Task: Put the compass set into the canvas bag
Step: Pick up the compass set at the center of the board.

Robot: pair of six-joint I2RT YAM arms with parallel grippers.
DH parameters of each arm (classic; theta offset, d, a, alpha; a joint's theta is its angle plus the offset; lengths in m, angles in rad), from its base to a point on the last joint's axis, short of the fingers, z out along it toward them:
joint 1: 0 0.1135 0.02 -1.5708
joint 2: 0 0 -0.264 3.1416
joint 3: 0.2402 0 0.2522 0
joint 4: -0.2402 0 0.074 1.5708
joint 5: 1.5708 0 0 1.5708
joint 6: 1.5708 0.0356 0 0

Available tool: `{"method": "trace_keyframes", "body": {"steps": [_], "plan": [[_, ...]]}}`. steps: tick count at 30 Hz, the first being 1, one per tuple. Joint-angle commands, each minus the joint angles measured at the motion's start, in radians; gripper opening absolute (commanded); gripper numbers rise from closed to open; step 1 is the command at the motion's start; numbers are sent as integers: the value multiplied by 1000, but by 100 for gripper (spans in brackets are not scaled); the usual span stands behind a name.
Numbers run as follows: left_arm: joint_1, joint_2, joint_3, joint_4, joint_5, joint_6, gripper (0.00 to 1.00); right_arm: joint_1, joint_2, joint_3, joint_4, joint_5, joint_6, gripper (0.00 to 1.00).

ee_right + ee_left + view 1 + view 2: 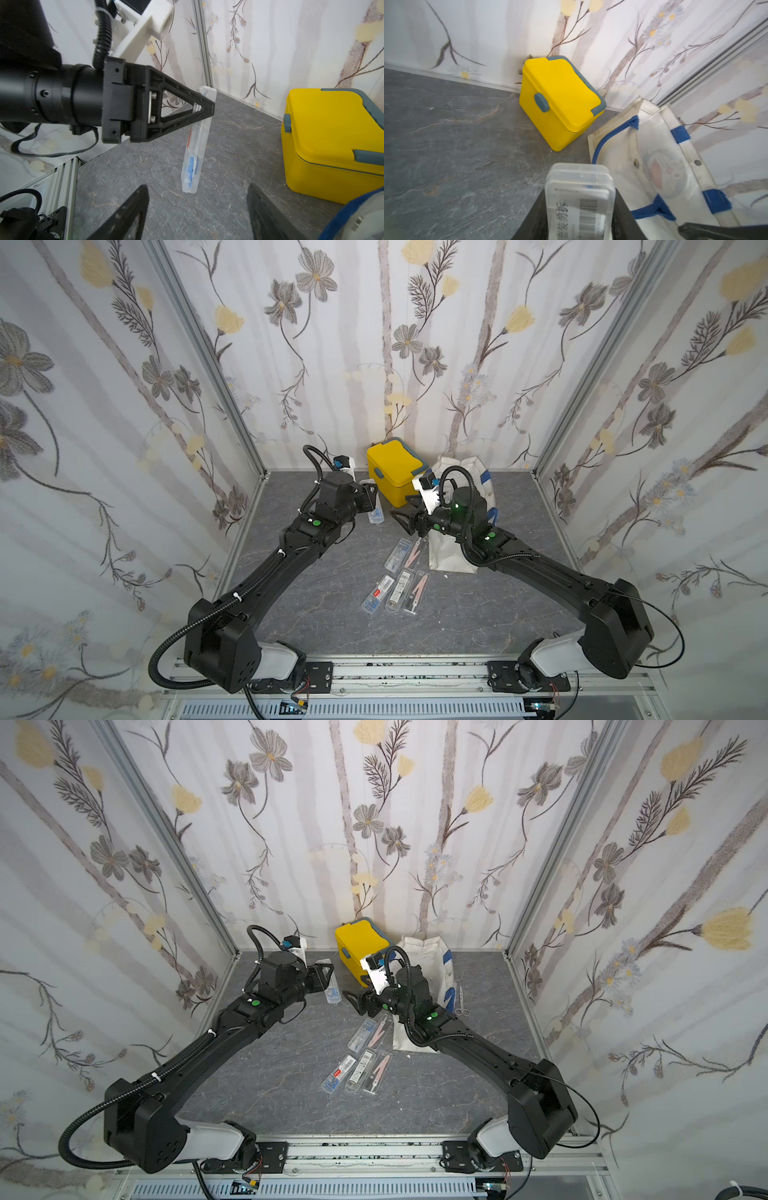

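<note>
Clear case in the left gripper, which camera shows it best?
The right wrist view: the clear case hangs nearly whole, side-on, from the left gripper. The left wrist view shows only its labelled end, close up; in both top views it is small and partly hidden.

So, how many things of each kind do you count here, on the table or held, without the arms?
Clear plastic cases: 6 (1 in the left gripper, 5 lying on the table)
Yellow lidded box: 1
Canvas bag: 1
Scissors: 1
Total: 9
</note>
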Motion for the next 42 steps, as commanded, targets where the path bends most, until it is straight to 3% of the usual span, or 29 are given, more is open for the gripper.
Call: {"method": "trace_keyframes", "body": {"steps": [1, 11, 16, 27, 30, 34, 35, 36, 38, 42], "plan": [[3, -23, -17, 111, 78, -38, 35, 7, 41, 51, -16, -30, -2, 70], [7, -61, -56, 152, 105, -69, 36, 27, 168, 165, -29, -57, 39, 48], [10, -79, -72, 162, 107, -72, 36, 30, 201, 186, -12, -43, 59, 46], [13, -103, -114, 184, 78, -80, 38, 33, 227, 205, 33, -72, 107, 18], [15, -104, -122, 194, 78, -88, 39, 34, 228, 206, 37, -74, 111, 15], [17, -104, -128, 208, 83, -94, 49, 34, 231, 205, 41, -73, 114, 12], [18, -104, -130, 212, 87, -97, 56, 34, 231, 205, 44, -70, 115, 12], [18, -105, -132, 219, 92, -94, 67, 35, 231, 206, 44, -69, 116, 12], [22, -134, -140, 239, 97, -94, 99, 36, 228, 207, 42, -58, 115, 12], [28, -167, -157, 273, 95, -77, 100, 32, 210, 215, 5, -13, 96, 12]]}}
